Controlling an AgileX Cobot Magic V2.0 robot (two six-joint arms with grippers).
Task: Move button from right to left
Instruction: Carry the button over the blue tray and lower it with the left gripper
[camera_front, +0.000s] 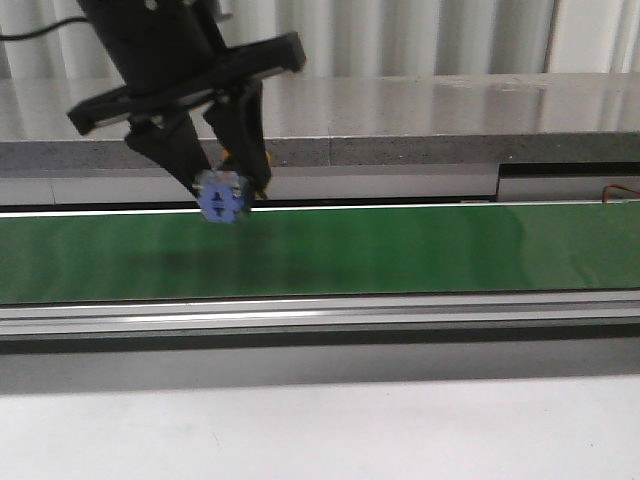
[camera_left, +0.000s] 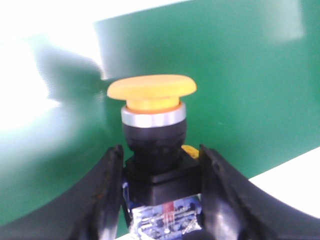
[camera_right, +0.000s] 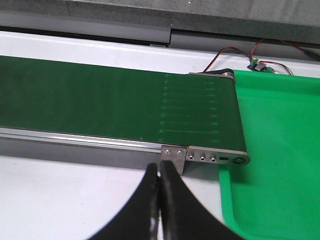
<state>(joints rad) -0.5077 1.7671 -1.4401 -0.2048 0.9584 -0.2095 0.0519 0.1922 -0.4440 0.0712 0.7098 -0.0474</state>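
Button (camera_front: 222, 197) sat between left gripper (camera_front: 225, 195) jaws, above the belt's (camera_front: 400, 250) left part. Tray (camera_right: 280, 150) lay just beyond belt's right end. Right gripper (camera_right: 159, 175) hung before belt.

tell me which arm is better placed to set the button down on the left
Left. Its tool is shut on the yellow-capped push button with blue base, held above the green conveyor belt. The right tool is shut, empty.

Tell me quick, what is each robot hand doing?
Left gripper: closed, holding the button above the green belt.
Right gripper: closed, holding nothing.
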